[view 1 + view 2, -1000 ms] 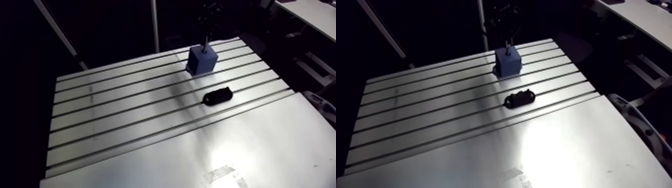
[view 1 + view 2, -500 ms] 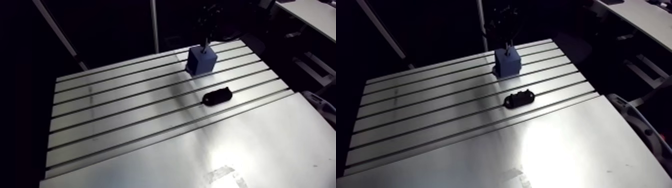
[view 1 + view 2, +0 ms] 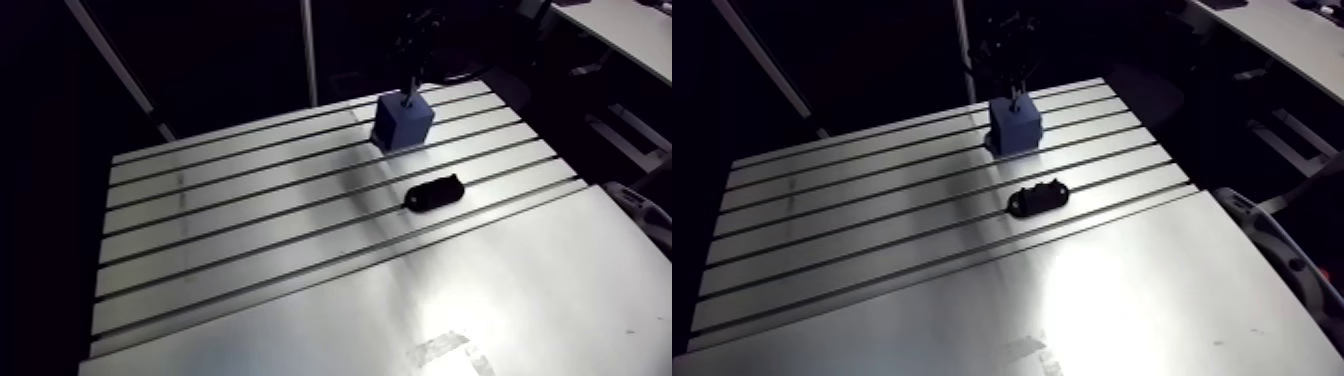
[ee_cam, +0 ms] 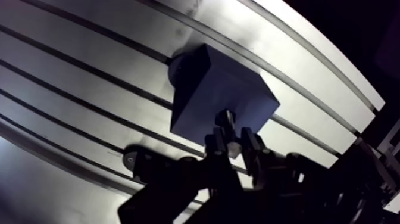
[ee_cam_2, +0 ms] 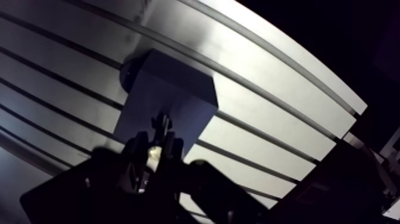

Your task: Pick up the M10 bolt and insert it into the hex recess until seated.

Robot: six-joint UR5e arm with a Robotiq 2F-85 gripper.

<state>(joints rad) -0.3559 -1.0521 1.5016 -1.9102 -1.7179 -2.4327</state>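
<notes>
The gripper [image 4: 233, 143], dark and two-fingered, is nearly closed, its fingers [image 4: 217, 146] set only a narrow gap apart and clamped on the slim dark metal bolt [image 4: 226, 118]. The bolt stands out ahead of the fingertips, roughly in line with them, and points down at the square blue plastic block [image 4: 202, 89] directly under the gripper. In the arm view the bolt shows as a thin upright pin between the gripper above and the block's top face, its lower end meeting that face near the middle. The pictures do not show how deep it sits, or whether it has entered the recess at all.

The block rests flat on the slotted aluminium table [image 3: 200, 215], lying across one of the dark slots. A round dark patch shows against the table at the block's far corner in the wrist view. Off to one side of the gripper, and well apart from the block, a small oblong black part [image 3: 433, 192] lies on the table along the slots.
</notes>
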